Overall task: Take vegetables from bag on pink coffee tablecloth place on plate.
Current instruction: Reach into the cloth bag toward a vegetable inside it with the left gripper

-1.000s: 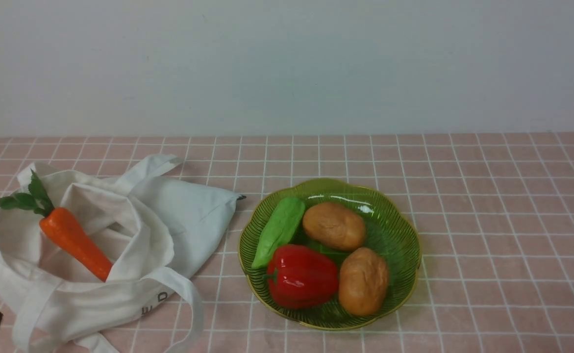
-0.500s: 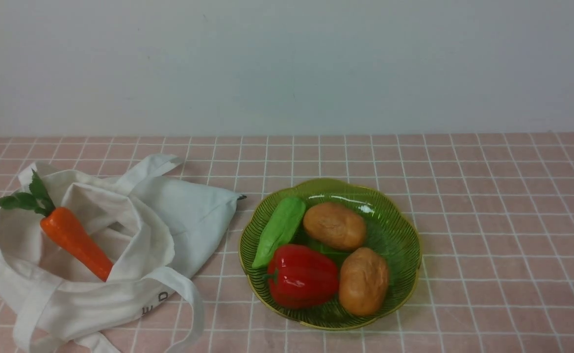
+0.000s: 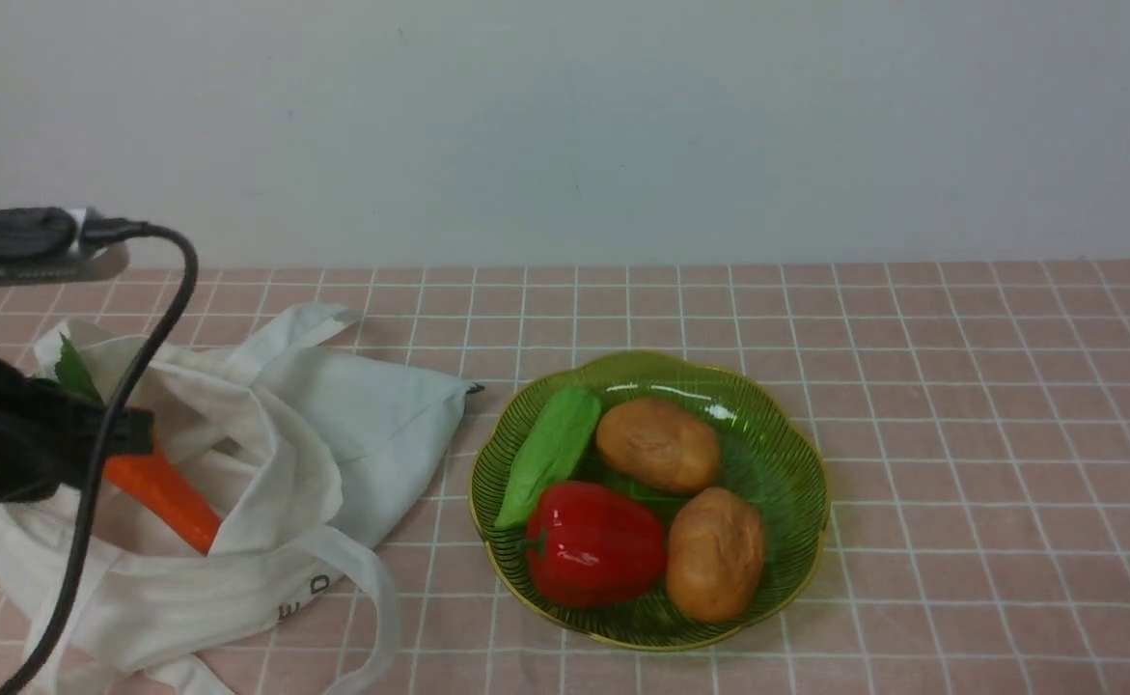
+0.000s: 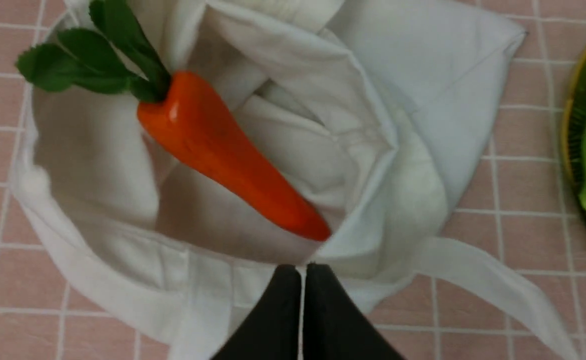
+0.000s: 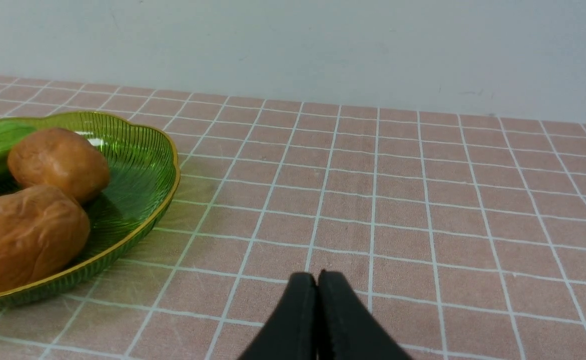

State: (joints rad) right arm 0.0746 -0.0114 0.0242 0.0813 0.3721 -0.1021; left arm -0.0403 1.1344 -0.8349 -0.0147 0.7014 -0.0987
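Observation:
An orange carrot (image 4: 222, 155) with dark green leaves lies in the open mouth of the off-white bag (image 4: 423, 75) on the pink tablecloth (image 3: 960, 386). My left gripper (image 4: 303, 272) hangs shut and empty above the bag's near rim, just short of the carrot's tip. In the front view my left arm (image 3: 5, 434) covers the top of the carrot (image 3: 164, 497) and part of the bag (image 3: 352, 415). The green plate (image 3: 796, 454) stands to the right of the bag. My right gripper (image 5: 318, 277) is shut and empty over bare cloth, to the right of the plate (image 5: 157, 165).
The plate holds a green vegetable (image 3: 550, 454), a red bell pepper (image 3: 593, 541) and two brown potatoes (image 3: 656, 444) (image 3: 714, 550). A long strap (image 3: 372, 589) of the bag trails on the cloth toward the front. A pale wall stands behind the table.
My left arm has come into the front view from the left edge and now hangs over the bag, hiding the carrot's leafy end. Bag, carrot and plate have not moved.

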